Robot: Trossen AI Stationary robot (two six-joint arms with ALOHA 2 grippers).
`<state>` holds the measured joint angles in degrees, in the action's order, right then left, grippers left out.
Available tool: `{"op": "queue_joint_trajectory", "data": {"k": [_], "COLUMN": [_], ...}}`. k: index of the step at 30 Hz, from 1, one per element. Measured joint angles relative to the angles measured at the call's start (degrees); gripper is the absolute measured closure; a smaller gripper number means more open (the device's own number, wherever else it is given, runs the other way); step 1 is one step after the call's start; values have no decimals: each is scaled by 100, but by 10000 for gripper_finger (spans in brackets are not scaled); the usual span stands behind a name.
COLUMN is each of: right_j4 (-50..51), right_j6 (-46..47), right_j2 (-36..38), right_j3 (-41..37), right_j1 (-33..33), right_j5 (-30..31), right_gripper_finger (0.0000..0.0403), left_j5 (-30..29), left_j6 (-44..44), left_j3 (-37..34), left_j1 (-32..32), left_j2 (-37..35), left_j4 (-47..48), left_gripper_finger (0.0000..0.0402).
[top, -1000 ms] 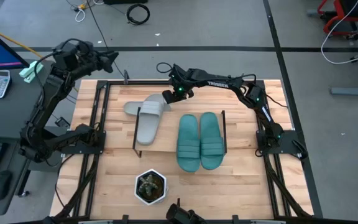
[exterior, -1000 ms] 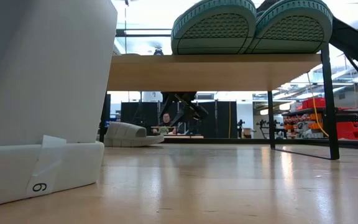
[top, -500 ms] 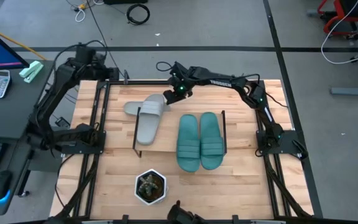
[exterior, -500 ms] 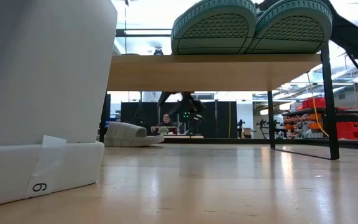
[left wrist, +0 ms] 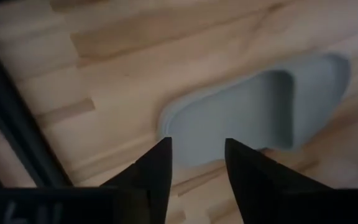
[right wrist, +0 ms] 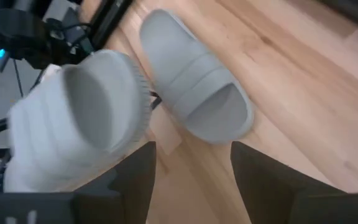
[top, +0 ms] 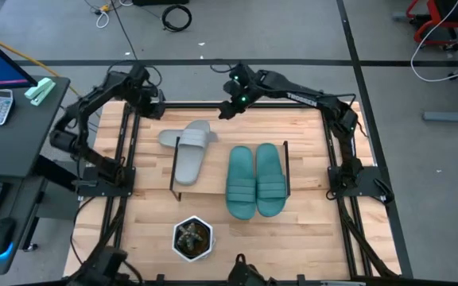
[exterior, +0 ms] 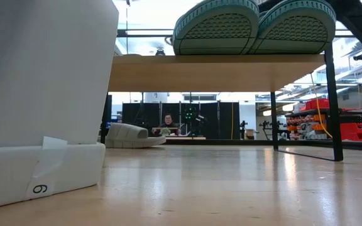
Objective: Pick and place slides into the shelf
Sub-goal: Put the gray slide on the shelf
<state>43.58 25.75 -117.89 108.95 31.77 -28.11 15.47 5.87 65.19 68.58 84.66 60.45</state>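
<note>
Rubber of the light grey slide sandal (top: 183, 137) on the tabletop (top: 308, 230) looks light and pliable; its wide strap suits gripping. Left end effector (left wrist: 196, 163) and right end effector (right wrist: 192, 167) hover open, empty.

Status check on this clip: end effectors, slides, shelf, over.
Left end effector open above the loose grey slide. Right end effector open, empty. Teal pair and one grey slide on shelf. Nothing blocking.

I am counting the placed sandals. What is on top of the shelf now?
On the shelf lie the teal-green pair side by side and one grey slide. The second grey slide lies on the tabletop behind it.
</note>
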Motion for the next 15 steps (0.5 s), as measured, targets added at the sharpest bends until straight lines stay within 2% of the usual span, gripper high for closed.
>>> {"op": "queue_joint_trajectory", "data": {"k": [8,10,15], "right_j4": [11,8,10], "right_j6": [-156,-157,-156], "right_j2": [466,532,625], "right_j3": [2,2,2], "right_j1": [0,0,0], "right_j5": [259,319,415], "right_gripper_finger": [188,188,188], "left_j5": [506,402,-334], "left_j6": [-504,-563,-661], "left_j3": [0,0,0], "left_j1": [-142,-212,-329], "left_j2": [1040,1235,1530], "left_j4": [197,179,196], "left_gripper_finger": [193,179,153]}}
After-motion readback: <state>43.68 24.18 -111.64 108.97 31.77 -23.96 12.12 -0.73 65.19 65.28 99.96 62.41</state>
